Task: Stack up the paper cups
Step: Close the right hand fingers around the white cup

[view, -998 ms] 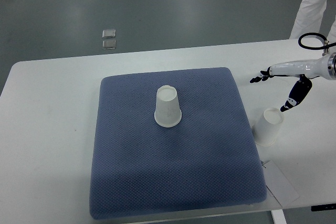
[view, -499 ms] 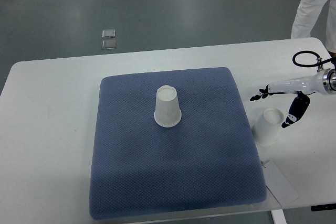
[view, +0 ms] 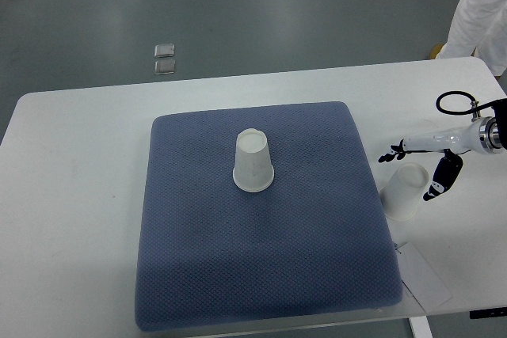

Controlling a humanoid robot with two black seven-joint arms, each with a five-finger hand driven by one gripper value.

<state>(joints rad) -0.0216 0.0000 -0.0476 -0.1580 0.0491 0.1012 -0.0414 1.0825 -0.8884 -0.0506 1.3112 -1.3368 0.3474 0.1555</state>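
One white paper cup [view: 253, 162] stands upside down near the middle of the blue-grey mat [view: 261, 275]. A second white paper cup [view: 405, 191] stands upside down on the white table [view: 79, 195], just off the mat's right edge. My right hand [view: 413, 170] comes in from the right edge and hovers at this second cup. Its fingers [view: 394, 153] are spread above the cup's far side and its thumb [view: 438, 185] is at the cup's right side. The hand holds nothing. My left arm is out of view.
A paper sheet [view: 424, 276] lies at the table's front right corner. A person in white trousers [view: 482, 9] stands beyond the table's far right corner. Two small square tiles [view: 165, 58] lie on the grey floor behind the table.
My right hand has come down and toward me, from above and right of the off-mat cup to straddling its top. Both cups stay put. The person shifted slightly right.
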